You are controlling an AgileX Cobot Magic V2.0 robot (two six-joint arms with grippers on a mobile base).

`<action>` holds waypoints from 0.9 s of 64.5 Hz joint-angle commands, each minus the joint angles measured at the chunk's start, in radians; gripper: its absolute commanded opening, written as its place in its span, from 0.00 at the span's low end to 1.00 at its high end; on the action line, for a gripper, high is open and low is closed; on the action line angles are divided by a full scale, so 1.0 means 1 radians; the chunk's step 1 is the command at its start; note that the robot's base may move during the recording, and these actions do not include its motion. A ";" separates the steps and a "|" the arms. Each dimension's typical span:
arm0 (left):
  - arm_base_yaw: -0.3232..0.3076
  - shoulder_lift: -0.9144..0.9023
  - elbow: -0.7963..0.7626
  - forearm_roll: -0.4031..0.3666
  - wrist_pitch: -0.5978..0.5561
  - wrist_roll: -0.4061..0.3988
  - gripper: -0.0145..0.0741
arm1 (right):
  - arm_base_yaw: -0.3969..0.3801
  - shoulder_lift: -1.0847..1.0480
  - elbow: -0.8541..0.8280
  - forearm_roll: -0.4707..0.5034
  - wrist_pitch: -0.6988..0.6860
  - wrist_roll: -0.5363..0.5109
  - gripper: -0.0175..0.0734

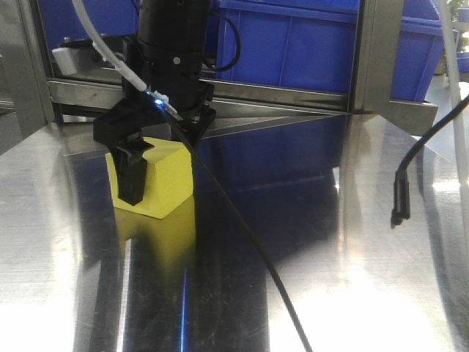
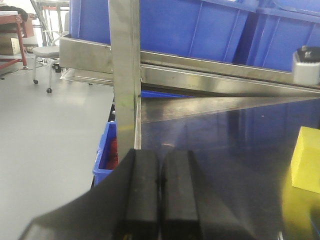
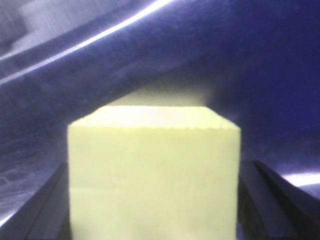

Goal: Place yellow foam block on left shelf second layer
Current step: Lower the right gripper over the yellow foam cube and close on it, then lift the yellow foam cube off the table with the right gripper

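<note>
Polished stainless steel forms a wide table, so reflective that blue and yellow are mirrored in it. Behind it a steel shelf frame is seen, loaded with large blue crates; a grey workshop floor and a wheeled stool lie off to the left. The right gripper is lowered over the yellow foam block, which rests on the table near the back left. Its jaws are set apart on either side of the block, and a thin gap shows at one side in the wrist view, so the block is judged not yet clamped. The left gripper is held low at the table's left edge, its fingers pressed together with nothing between them. A thin black cable is draped from the right wrist across the table. Several risks can be judged. The soft foam could be squashed or twisted if it is squeezed off-centre. The block could be slid on the slick steel rather than lifted. The trailing cable could be snagged on the shelf post during the carry to the left shelf's second layer.
</note>
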 commanded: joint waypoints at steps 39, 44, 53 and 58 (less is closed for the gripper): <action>0.002 -0.013 0.028 -0.007 -0.084 -0.004 0.32 | -0.034 -0.149 -0.001 0.016 -0.067 -0.015 0.53; 0.002 -0.013 0.028 -0.007 -0.084 -0.004 0.32 | -0.046 -0.187 0.043 0.018 -0.092 -0.014 0.53; 0.002 -0.013 0.028 -0.007 -0.084 -0.004 0.32 | -0.069 -0.282 0.171 0.018 -0.188 -0.014 0.53; 0.002 -0.013 0.028 -0.007 -0.084 -0.004 0.32 | -0.081 -0.340 0.272 0.019 -0.268 -0.014 0.53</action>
